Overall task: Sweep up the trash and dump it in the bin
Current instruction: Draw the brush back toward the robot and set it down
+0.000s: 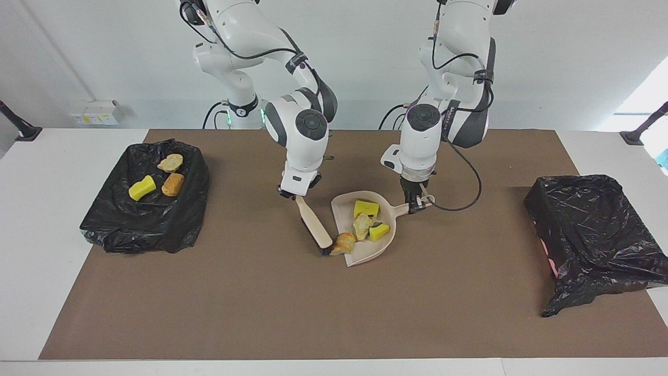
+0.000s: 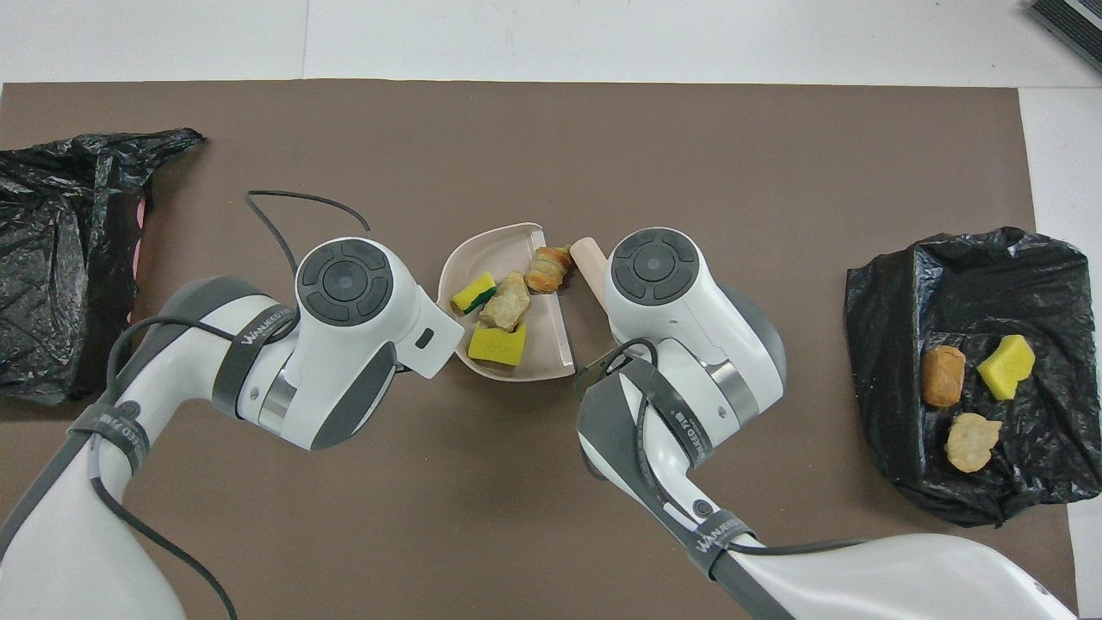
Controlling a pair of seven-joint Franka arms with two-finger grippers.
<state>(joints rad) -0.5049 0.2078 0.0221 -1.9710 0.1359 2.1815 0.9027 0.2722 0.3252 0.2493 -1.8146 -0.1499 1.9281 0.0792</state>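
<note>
A beige dustpan (image 1: 344, 206) lies mid-table, also in the overhead view (image 2: 499, 250). It holds two yellow sponge scraps (image 1: 366, 209) (image 1: 379, 231) and a tan lump (image 1: 361, 225). A brown croissant-like lump (image 1: 344, 243) sits at its lip (image 2: 548, 269). My left gripper (image 1: 417, 203) is shut on the dustpan's handle. My right gripper (image 1: 293, 194) is shut on the handle of the beige brush (image 1: 314, 228), which slants down to touch the croissant lump. Both grippers are hidden under the wrists in the overhead view. A black-lined bin (image 1: 193, 172) at the right arm's end holds three scraps (image 1: 142, 188) (image 1: 170, 162) (image 1: 173, 184).
A second black-bagged bin (image 1: 589, 230) stands at the left arm's end of the table, also in the overhead view (image 2: 52, 258). A brown mat (image 1: 313, 313) covers the table. The left arm's cable (image 1: 469, 188) loops beside the dustpan handle.
</note>
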